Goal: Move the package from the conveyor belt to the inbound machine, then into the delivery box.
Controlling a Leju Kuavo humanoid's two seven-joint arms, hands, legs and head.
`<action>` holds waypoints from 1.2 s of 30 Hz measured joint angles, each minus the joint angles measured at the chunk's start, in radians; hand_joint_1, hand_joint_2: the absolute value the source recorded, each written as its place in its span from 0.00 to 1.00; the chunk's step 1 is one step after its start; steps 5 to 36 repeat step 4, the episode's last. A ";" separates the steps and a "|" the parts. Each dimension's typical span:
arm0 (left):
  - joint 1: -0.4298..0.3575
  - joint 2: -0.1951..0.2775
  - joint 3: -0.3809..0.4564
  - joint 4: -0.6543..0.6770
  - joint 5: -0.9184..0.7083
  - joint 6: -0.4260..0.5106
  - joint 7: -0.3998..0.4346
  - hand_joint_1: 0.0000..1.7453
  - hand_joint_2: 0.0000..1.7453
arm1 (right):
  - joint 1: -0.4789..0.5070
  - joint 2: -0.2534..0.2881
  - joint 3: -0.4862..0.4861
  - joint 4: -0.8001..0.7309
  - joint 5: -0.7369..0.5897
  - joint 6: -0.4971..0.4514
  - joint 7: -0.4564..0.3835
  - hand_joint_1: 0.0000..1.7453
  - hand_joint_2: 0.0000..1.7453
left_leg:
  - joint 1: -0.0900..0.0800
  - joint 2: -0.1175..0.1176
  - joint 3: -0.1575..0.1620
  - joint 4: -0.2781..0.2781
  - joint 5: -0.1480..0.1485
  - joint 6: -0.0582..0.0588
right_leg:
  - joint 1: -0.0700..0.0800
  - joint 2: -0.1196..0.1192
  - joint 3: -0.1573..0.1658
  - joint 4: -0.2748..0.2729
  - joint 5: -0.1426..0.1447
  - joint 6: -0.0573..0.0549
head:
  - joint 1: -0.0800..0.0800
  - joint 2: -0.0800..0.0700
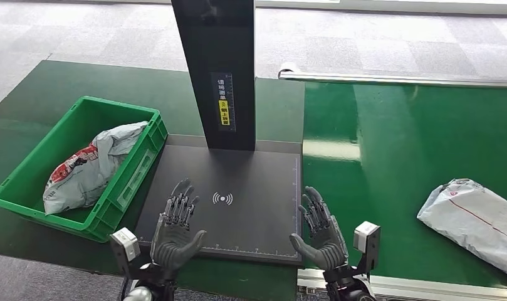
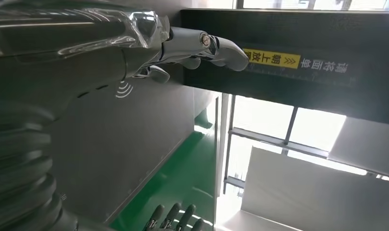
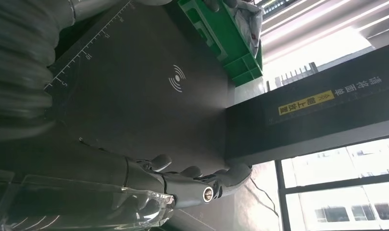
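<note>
A grey plastic package [image 1: 476, 219] with red print lies on the green conveyor belt [image 1: 388, 144] at the far right. The dark inbound machine plate [image 1: 238, 182] with a white wireless mark sits in the middle, bare, below its black upright post [image 1: 218, 69]. My left hand [image 1: 175, 226] hovers open over the plate's near left part, fingers spread. My right hand [image 1: 323, 232] is open over the plate's near right corner, well left of the package. The green delivery box [image 1: 31, 169] on the left holds another grey package [image 1: 91, 166].
The conveyor's metal rail [image 1: 395, 78] runs along the far side. The post [image 2: 298, 62] stands just ahead of the left hand's fingers [image 2: 202, 45]. In the right wrist view the plate [image 3: 149, 96] and box [image 3: 226, 33] lie beyond the right hand's fingers [image 3: 192, 183].
</note>
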 joint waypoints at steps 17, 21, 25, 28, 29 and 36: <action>0.003 -0.002 -0.008 0.001 -0.011 0.012 -0.004 0.00 1.00 | 0.001 0.000 0.001 0.004 0.008 -0.003 -0.010 0.00 1.00 | 0.000 0.000 0.000 0.000 0.000 0.000 | 0.000 0.000 0.000 0.000 0.000 0.000 | 0.000 0.000; 0.003 -0.002 -0.008 0.001 -0.011 0.012 -0.004 0.00 1.00 | 0.001 0.000 0.001 0.004 0.008 -0.003 -0.010 0.00 1.00 | 0.000 0.000 0.000 0.000 0.000 0.000 | 0.000 0.000 0.000 0.000 0.000 0.000 | 0.000 0.000; 0.003 -0.002 -0.008 0.001 -0.011 0.012 -0.004 0.00 1.00 | 0.001 0.000 0.001 0.004 0.008 -0.003 -0.010 0.00 1.00 | 0.000 0.000 0.000 0.000 0.000 0.000 | 0.000 0.000 0.000 0.000 0.000 0.000 | 0.000 0.000; 0.003 -0.002 -0.008 0.001 -0.011 0.012 -0.004 0.00 1.00 | 0.001 0.000 0.001 0.004 0.008 -0.003 -0.010 0.00 1.00 | 0.000 0.000 0.000 0.000 0.000 0.000 | 0.000 0.000 0.000 0.000 0.000 0.000 | 0.000 0.000; 0.003 -0.002 -0.008 0.001 -0.011 0.012 -0.004 0.00 1.00 | 0.001 0.000 0.001 0.004 0.008 -0.003 -0.010 0.00 1.00 | 0.000 0.000 0.000 0.000 0.000 0.000 | 0.000 0.000 0.000 0.000 0.000 0.000 | 0.000 0.000; 0.003 -0.002 -0.008 0.001 -0.011 0.012 -0.004 0.00 1.00 | 0.001 0.000 0.001 0.004 0.008 -0.003 -0.010 0.00 1.00 | 0.000 0.000 0.000 0.000 0.000 0.000 | 0.000 0.000 0.000 0.000 0.000 0.000 | 0.000 0.000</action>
